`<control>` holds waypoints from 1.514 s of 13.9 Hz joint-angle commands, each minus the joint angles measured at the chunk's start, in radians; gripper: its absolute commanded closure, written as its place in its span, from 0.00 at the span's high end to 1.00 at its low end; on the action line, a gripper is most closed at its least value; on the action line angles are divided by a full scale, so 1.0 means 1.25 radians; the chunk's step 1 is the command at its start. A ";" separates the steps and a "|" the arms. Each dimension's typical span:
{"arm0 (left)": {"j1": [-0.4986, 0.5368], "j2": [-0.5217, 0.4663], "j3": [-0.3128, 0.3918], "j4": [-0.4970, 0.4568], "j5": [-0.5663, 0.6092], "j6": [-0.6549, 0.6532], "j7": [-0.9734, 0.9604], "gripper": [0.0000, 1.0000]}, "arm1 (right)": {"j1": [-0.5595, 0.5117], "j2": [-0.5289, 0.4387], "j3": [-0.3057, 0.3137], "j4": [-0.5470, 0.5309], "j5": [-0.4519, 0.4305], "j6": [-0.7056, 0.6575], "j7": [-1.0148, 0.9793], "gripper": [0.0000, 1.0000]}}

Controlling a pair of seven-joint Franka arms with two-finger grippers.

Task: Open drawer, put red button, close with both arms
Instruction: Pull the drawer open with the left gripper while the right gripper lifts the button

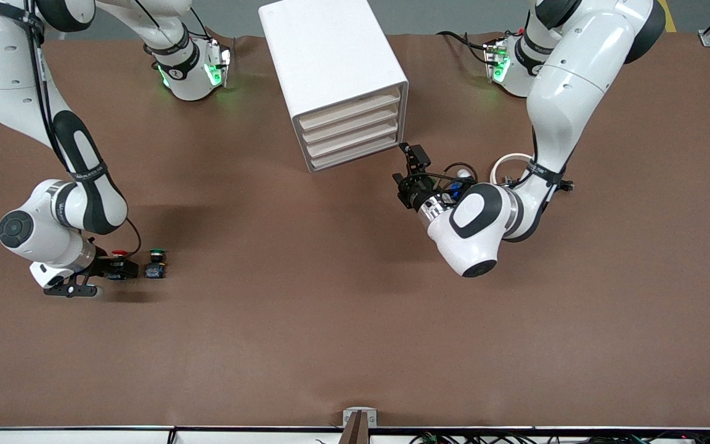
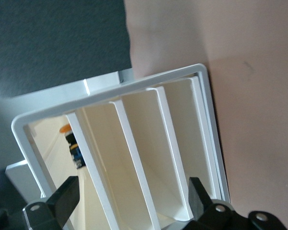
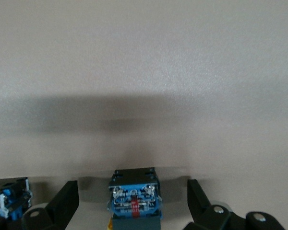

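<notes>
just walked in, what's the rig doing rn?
Two white Franka arms are working a drawer-and-button job on the brown table. The right end effector is open and straddles the small red-capped pushbutton, not yet closed on it; the green-capped pushbutton sits beside it. The left end effector is open at the front of the white four-drawer cabinet, facing its drawer fronts. In the front view all drawers look closed.

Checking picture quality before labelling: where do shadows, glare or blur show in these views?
Front view: sharp, even light, soft shadow on the table beside the right arm, green glow at both bases. Left wrist view: drawer unit washed out and pale. Right wrist view: broad shadow band above the red button, slightly soft.
</notes>
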 commanded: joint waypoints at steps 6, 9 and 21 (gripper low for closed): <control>-0.011 0.065 -0.003 0.003 -0.067 -0.046 -0.122 0.76 | -0.005 -0.040 0.008 -0.024 0.014 -0.025 -0.003 0.05; -0.039 0.065 -0.003 -0.021 -0.067 -0.057 -0.124 0.57 | -0.003 -0.040 0.008 -0.020 0.013 -0.025 0.001 0.00; -0.108 0.061 -0.003 -0.088 -0.094 -0.070 -0.124 0.54 | 0.080 -0.095 0.008 0.063 0.017 -0.204 0.250 0.00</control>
